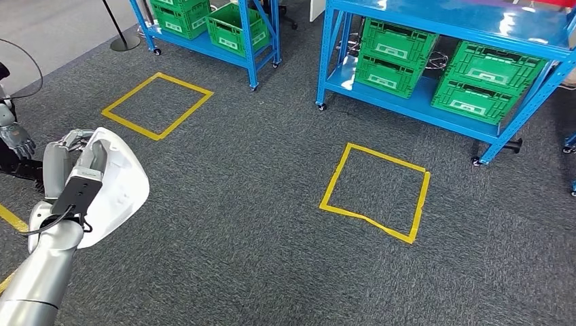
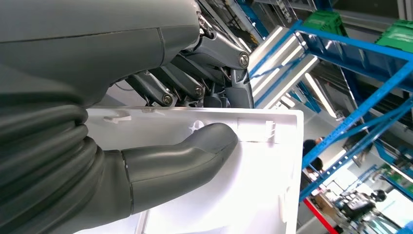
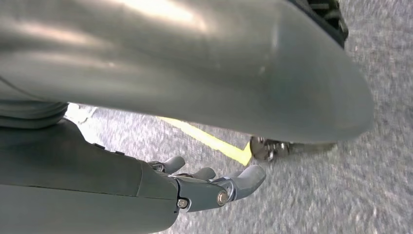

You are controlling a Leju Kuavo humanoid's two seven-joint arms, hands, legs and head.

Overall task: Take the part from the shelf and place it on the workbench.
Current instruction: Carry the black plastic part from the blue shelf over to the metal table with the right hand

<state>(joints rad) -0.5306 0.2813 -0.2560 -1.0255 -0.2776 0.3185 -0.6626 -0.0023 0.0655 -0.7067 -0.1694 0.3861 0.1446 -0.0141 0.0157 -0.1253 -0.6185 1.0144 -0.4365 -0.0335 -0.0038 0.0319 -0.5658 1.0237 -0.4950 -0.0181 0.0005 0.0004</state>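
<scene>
The left hand (image 1: pixel 68 159) holds the white plastic part (image 1: pixel 119 187) up over the grey carpet (image 1: pixel 258 224). Its thumb (image 2: pixel 195 151) presses on the flat inside of the part and its fingers (image 2: pixel 195 83) wrap over the edge. The right hand (image 3: pixel 209 185) hangs near the floor, fingers loose, holding nothing.

From high on my body, the head camera looks forward and down across grey carpet (image 1: pixel 258 224) to the blue shelving (image 1: pixel 435 102) at the far side, my left arm (image 1: pixel 41 272) rising at near left. The left wrist camera sits close behind my left hand (image 2: pixel 185 126), tilted upward toward shelf frames (image 2: pixel 370 97) and ceiling lights; it shares with the head view the white part (image 1: pixel 119 183) and that shelving. The right wrist camera hangs just behind my right hand (image 3: pixel 214 187), facing down at carpet and yellow floor tape (image 3: pixel 209 141).
</scene>
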